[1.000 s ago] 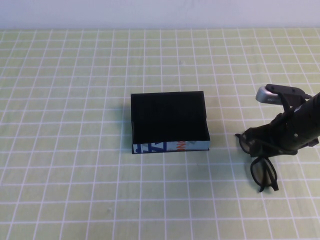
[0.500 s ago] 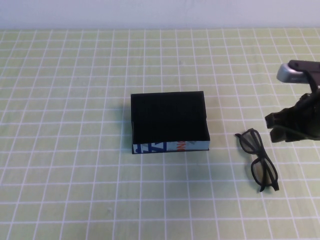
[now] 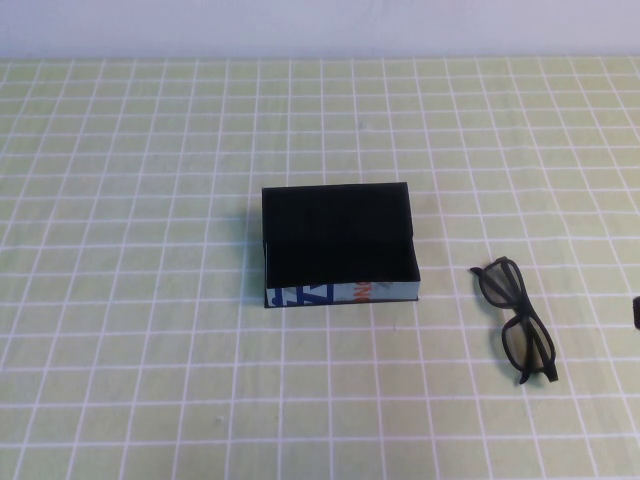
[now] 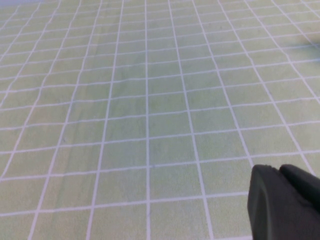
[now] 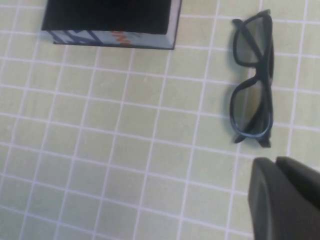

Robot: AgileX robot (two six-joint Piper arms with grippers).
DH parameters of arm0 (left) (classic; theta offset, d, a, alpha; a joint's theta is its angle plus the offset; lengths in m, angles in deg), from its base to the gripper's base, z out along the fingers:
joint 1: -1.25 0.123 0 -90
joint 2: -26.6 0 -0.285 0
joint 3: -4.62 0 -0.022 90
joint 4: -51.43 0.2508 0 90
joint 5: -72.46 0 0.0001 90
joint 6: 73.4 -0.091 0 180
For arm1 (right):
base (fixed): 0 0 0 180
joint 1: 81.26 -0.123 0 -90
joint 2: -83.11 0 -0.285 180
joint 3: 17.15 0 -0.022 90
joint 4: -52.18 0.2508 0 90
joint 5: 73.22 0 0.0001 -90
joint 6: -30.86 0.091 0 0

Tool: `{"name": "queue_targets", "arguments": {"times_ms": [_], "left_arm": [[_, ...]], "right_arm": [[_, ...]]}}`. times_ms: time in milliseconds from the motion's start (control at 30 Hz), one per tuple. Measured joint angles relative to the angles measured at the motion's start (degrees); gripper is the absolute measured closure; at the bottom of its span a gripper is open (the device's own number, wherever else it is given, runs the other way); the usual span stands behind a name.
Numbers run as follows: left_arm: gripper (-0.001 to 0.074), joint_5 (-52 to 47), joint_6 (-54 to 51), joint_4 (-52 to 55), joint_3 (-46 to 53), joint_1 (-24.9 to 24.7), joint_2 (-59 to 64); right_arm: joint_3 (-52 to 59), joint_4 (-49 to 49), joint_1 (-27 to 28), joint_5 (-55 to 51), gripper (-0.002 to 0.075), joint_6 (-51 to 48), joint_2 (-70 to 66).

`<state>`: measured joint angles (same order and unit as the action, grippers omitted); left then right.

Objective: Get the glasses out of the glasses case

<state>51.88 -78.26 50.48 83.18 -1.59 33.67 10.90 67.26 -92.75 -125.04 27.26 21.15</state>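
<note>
Black thick plastic-framed glasses (image 3: 516, 320) lie right of centre, clear of open black rectangular glasses case (image 3: 338, 245), long axis running down-frame. Right gripper (image 5: 285, 197) nearer, grip state unreadable; left gripper (image 4: 284, 202) likewise, over bare cloth.

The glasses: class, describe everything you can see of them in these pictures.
The glasses are a black, thick-framed pair, plastic by the look, with dark, greenish squarish lenses. They lie folded on the green checked cloth, to the right of the glasses case and apart from it. Nothing touches them. The right gripper hangs nearby; the left gripper is elsewhere.
</note>
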Motion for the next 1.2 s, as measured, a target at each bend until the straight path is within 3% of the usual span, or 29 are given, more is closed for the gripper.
{"name": "queue_targets", "arguments": {"times_ms": [267, 400, 567, 767, 867, 1033, 1200], "left_arm": [[0.0739, 0.0, 0.0, 0.0, 0.0, 0.0, 0.0], [0.0739, 0.0, 0.0, 0.0, 0.0, 0.0, 0.0], [0.0739, 0.0, 0.0, 0.0, 0.0, 0.0, 0.0], [0.0739, 0.0, 0.0, 0.0, 0.0, 0.0, 0.0], [0.0739, 0.0, 0.0, 0.0, 0.0, 0.0, 0.0], [0.0739, 0.0, 0.0, 0.0, 0.0, 0.0, 0.0], [0.0739, 0.0, 0.0, 0.0, 0.0, 0.0, 0.0]], "right_arm": [[8.2, 2.8, 0.0, -2.4, 0.0742, -0.1, 15.5], [11.0, 2.3, 0.0, 1.8, 0.0742, -3.5, 19.0], [20.7, -1.2, 0.5, 17.1, 0.0742, -5.8, 21.5], [39.1, -3.3, 6.0, 46.0, 0.0743, -6.1, 31.0], [47.1, -2.9, 7.0, 53.5, 0.0743, -6.0, 37.4], [50.7, -1.7, 7.2, 50.5, 0.0743, -5.9, 47.4], [50.7, -2.4, 7.3, 39.5, 0.0743, -5.9, 54.2]]}}
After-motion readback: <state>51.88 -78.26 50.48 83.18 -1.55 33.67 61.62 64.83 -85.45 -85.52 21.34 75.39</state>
